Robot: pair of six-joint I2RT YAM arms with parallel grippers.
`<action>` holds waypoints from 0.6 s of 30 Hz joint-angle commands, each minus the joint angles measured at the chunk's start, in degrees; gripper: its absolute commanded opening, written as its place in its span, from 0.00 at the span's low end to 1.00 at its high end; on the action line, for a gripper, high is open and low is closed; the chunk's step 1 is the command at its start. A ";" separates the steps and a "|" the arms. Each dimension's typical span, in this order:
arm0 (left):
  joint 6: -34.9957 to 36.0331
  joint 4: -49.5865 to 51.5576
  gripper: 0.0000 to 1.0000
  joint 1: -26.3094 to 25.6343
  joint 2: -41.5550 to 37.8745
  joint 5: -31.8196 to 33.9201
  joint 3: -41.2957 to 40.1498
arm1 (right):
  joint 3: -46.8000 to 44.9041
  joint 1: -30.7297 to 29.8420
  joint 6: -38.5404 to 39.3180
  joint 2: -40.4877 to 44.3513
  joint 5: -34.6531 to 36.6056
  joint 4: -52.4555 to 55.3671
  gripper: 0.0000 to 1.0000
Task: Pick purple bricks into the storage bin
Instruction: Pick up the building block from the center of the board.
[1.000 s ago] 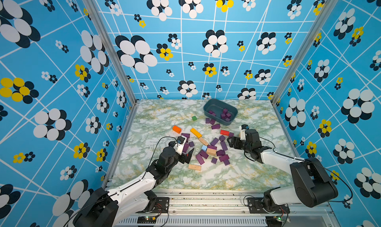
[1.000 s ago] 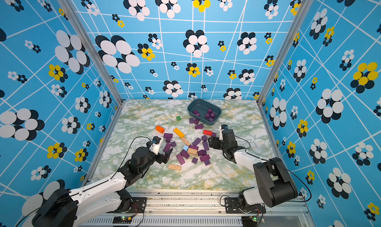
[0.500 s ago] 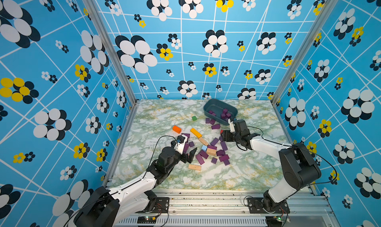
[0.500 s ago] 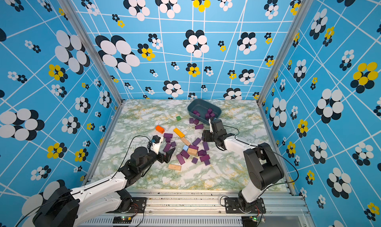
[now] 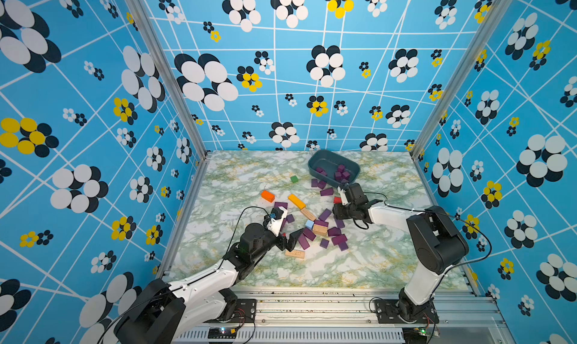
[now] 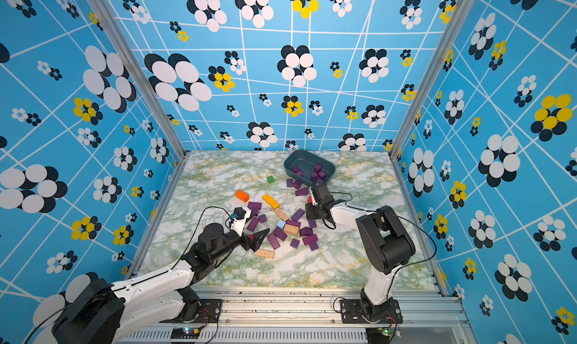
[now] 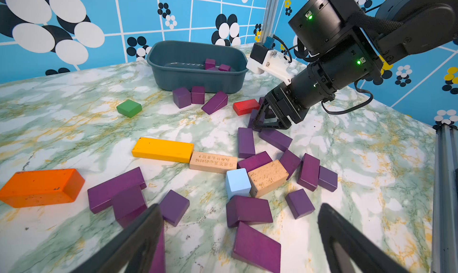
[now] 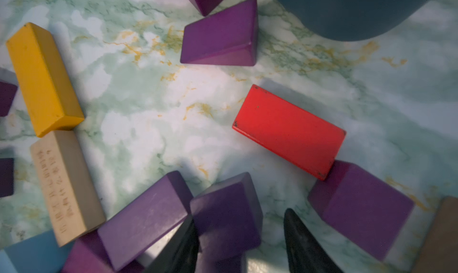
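The right gripper (image 8: 239,213) straddles a dark-purple wooden brick (image 8: 223,199), jaws half apart, one finger touching; its long axis seems to follow the fingers. The left gripper (image 7: 239,206) gapes, empty.

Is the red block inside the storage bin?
No, the red block lies flat on the marble table, outside the storage bin.

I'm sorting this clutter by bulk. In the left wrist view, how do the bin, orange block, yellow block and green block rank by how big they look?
1. bin
2. orange block, though it lies nearest the camera, so its lead over the yellow one is unsure
3. yellow block
4. green block
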State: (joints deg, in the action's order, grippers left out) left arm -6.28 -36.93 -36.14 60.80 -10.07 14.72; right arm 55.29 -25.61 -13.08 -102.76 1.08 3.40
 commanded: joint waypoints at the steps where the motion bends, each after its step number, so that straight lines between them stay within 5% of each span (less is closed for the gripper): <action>1: -0.39 -1.48 0.99 -0.07 1.07 0.14 0.65 | 2.33 -0.49 1.73 -1.95 3.31 2.49 0.53; 6: -0.88 -2.22 1.00 -0.07 3.77 0.00 1.10 | 3.87 -0.45 1.73 -4.07 3.75 1.96 0.51; 14: -1.30 -2.46 0.99 -0.11 7.58 0.04 2.28 | 8.53 -0.47 1.36 -6.74 2.32 6.35 0.23; 18: -1.36 -1.93 1.00 -0.07 8.00 0.83 2.59 | 9.58 -0.50 -0.10 -3.90 0.52 8.11 0.19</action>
State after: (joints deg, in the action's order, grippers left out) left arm -6.96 -37.76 -36.14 68.38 -9.87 15.59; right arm 63.55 -25.76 -11.64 -108.60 3.31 7.22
